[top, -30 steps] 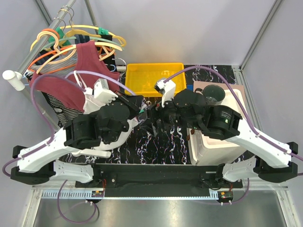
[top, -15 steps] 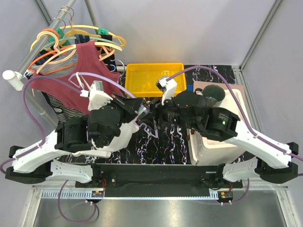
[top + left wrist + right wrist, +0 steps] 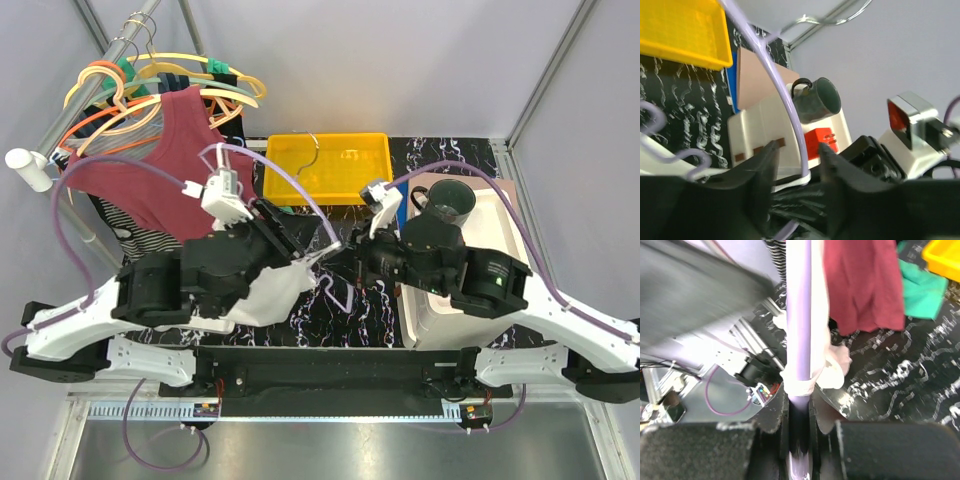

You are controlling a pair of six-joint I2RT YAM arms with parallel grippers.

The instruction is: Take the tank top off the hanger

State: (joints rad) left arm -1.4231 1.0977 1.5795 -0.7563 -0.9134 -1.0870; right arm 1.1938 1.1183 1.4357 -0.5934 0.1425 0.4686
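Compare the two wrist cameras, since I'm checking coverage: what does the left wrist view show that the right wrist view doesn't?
Only the left wrist: the dark mug on the white box, a metal hook. Only the right wrist: the maroon top and green cloth. Both: the yellow bin, the lilac hanger and the black marbled table.

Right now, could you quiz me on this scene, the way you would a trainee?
1. True or false: the right gripper is clamped on the lavender hanger.
2. What colour is the bin at the back of the table? A yellow, B blue, C red.
3. Fill in: the dark mug stands on a white ____.
Key: 1 true; 2 A; 3 box.
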